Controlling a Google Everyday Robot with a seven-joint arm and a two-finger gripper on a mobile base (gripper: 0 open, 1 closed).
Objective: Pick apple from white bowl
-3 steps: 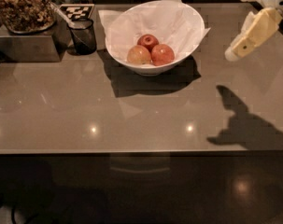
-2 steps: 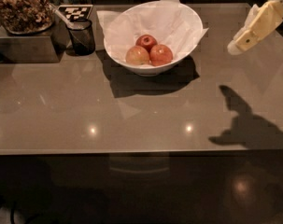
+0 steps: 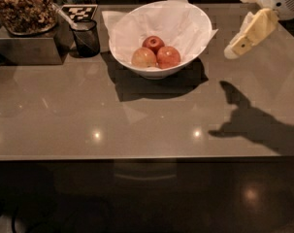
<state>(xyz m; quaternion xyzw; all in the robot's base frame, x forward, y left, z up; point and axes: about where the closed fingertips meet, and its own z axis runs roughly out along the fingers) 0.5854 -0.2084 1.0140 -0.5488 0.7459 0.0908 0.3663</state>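
The white bowl (image 3: 195, 21), lined with crumpled white paper, stands at the back middle of the grey counter. Three apples lie in it. The orange-red apple (image 3: 169, 57) is at the front right, touching the pale yellow-pink apple (image 3: 143, 58) on its left. The smaller dark red apple (image 3: 153, 43) sits behind them. My gripper (image 3: 246, 33), cream-coloured, hangs in the air at the upper right. It is to the right of the bowl and apart from it, pointing down and to the left. Nothing shows in it.
A dark cup (image 3: 86, 37) with a utensil stands left of the bowl. A metal box (image 3: 25, 50) holding a dish of nuts is at the far left. A checkered tag (image 3: 79, 11) lies behind the cup. The counter's front edge (image 3: 146, 157) runs across the view.
My gripper has shifted slightly left, toward the bowl, and its shadow on the counter has moved with it. The bowl and apples have not moved.
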